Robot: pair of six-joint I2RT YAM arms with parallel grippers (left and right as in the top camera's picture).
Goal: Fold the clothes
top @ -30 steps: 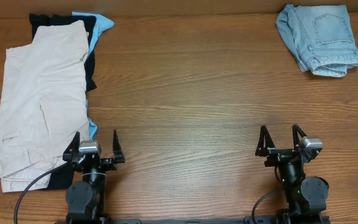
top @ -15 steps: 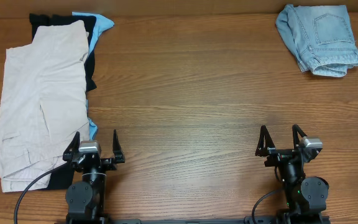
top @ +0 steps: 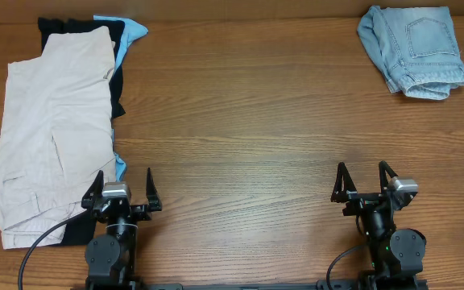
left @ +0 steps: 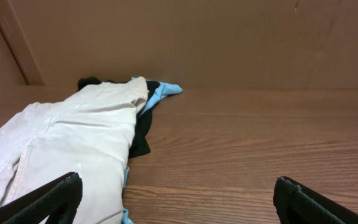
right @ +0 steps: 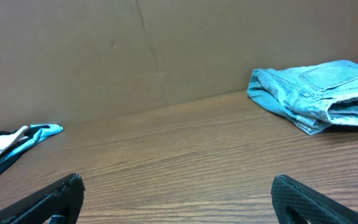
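The faded light-blue denim shorts lie folded at the table's far right; they also show in the right wrist view. Beige cargo shorts lie flat at the left on top of a black garment and a bright-blue garment; the left wrist view shows the beige shorts too. My left gripper is open and empty at the near left, beside the beige shorts' edge. My right gripper is open and empty at the near right, far from the denim.
A brown wall runs along the table's far edge. The wooden tabletop spans between the two piles.
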